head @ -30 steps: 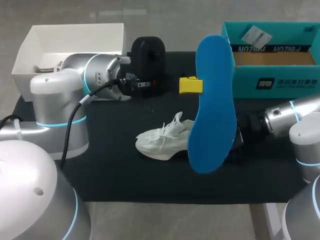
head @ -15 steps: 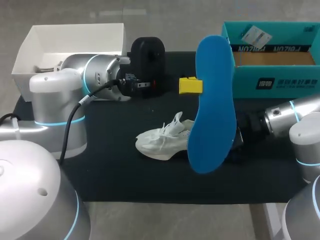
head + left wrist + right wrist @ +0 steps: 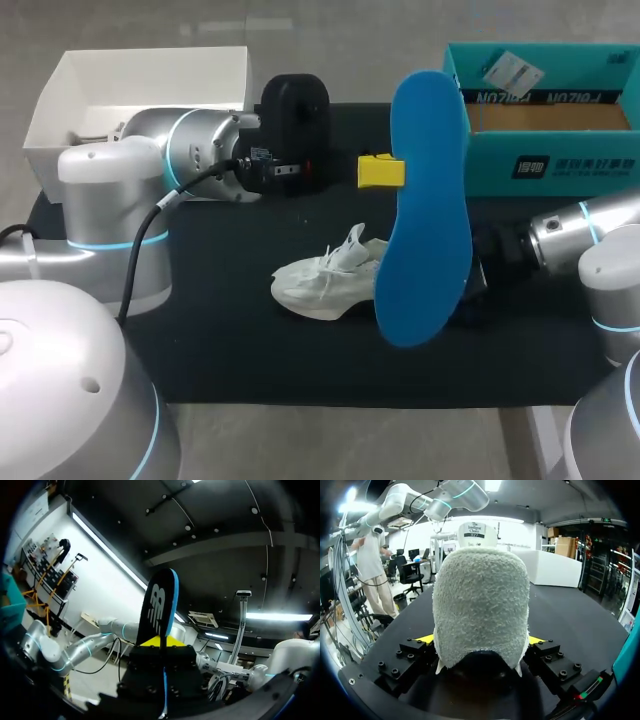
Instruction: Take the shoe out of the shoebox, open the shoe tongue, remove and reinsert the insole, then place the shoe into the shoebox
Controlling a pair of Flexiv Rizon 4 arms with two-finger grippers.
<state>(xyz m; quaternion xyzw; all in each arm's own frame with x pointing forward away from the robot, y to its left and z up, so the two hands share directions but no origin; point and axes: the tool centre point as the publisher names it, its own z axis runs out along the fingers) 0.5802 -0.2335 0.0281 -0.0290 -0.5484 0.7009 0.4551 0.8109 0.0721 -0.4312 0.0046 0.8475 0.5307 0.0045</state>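
The left gripper (image 3: 161,643) is closed on the edge of the blue insole (image 3: 425,200) and holds it upright above the black mat (image 3: 230,330). The right gripper (image 3: 481,641) clamps the heel of the white shoe (image 3: 325,282) from both sides. The shoe rests on the mat, its toe pointing toward the left arm. The teal shoebox (image 3: 560,160) stands open at the mat's far right.

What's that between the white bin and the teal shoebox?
In the head view, the left gripper sits in that gap, holding a blue insole upright above the table.
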